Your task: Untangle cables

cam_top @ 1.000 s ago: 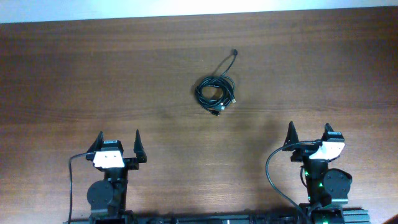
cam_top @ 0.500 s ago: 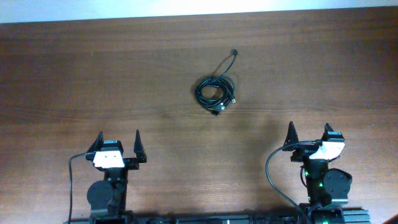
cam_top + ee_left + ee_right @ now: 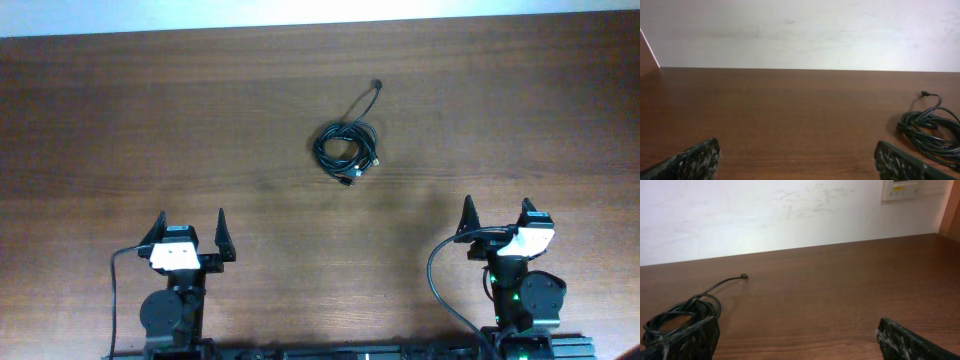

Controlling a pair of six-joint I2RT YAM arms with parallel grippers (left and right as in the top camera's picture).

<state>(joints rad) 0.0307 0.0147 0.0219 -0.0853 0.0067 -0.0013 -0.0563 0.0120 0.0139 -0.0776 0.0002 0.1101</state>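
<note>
- Left gripper (image 3: 190, 228) and right gripper (image 3: 497, 214) sit at the bottom edge of the overhead view, probably a rest pose before any reach.
- Both have their fingers spread wide and hold nothing.
- The cables (image 3: 347, 152) lie in one tight coil mid-frame on the table (image 3: 120, 120), with one plug end trailing to the upper right.
- The coil is well apart from both grippers, above and between them.

Tabletop (image 3: 150, 120) lies open ahead of left tool (image 3: 190, 214) and right tool (image 3: 497, 202). Sole obstacle: cables (image 3: 347, 150), well ahead, right of left tool, left of right tool. Wall (image 3: 800, 30) bounds far edge.
</note>
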